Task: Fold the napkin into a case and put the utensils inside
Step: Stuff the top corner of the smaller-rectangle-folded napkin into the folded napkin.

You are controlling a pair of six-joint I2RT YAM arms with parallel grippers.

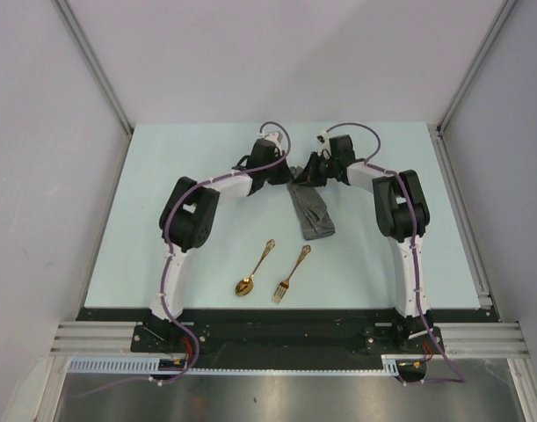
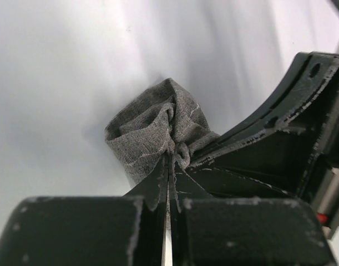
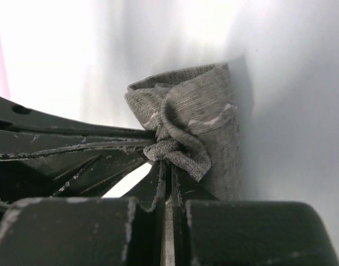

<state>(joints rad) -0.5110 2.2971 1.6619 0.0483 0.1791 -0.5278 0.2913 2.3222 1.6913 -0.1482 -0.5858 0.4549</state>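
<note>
Left gripper [image 2: 170,159]: clamped on napkin [image 1: 312,218], far end.
Right gripper [image 3: 168,165]: clamped on same end.
Spoon [image 1: 251,272], fork [image 1: 291,275]: on table [image 1: 163,176], 7 o'clock from napkin.

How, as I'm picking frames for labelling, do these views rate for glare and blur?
Top external: even light, sharp. Left wrist: napkin weave crisp, backdrop washed white. Right wrist: backdrop blown out upper left, pink fringe at left edge, shadow beside napkin.
</note>
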